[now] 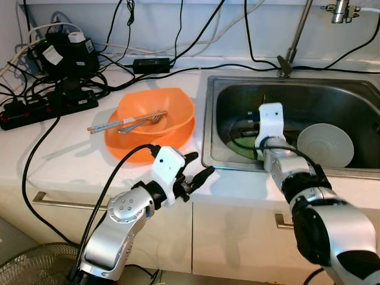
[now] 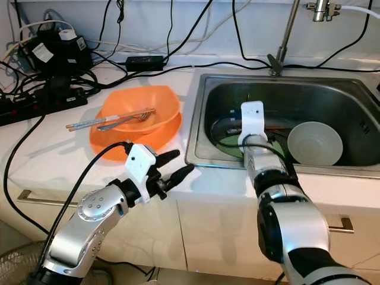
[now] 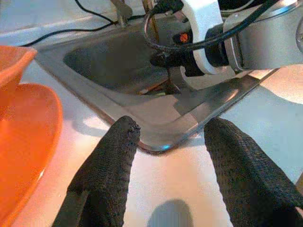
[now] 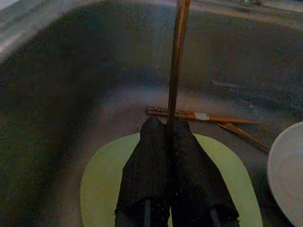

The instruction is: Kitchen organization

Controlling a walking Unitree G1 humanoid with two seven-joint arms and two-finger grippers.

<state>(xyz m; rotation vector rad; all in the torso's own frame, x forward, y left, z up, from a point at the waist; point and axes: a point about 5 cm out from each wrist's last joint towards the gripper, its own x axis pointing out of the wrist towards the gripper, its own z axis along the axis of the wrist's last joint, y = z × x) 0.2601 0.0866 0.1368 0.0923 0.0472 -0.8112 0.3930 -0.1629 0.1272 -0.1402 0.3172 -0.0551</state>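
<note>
At the back left corner of the counter (image 1: 71,148) lies a tangle of black cables and a power strip (image 1: 44,107). Nearer the middle, beside the sink's left rim, an orange bowl (image 1: 157,116) sits on an orange plate (image 1: 127,151), with a pair of chopsticks (image 1: 113,123) and a fork (image 1: 142,123) resting across the bowl.

The left gripper (image 1: 193,175) hovers over the counter's front edge just off the sink's front left corner, its jaws spread wide and holding nothing.

Inside the sink (image 1: 237,89) the right gripper (image 4: 171,135) reaches down with its jaws pinched tight on a single wooden chopstick (image 4: 176,61), which stands nearly upright above a pale green plate (image 4: 97,189) on the sink floor. More chopsticks (image 4: 199,115) lie flat on the sink floor just beyond that plate, and a white bowl (image 1: 325,144) rests toward the right side of the sink.

The held chopstick looks light, stiff and thin. If wet it is probably slippery, and gripped near its lower end it could easily pivot or slide between the pads. A hold nearer the middle would likely keep it steadier. The ones lying flat offer little height to pinch, so taking them across the shaft, away from the plate rim, seems the safest approach.
</note>
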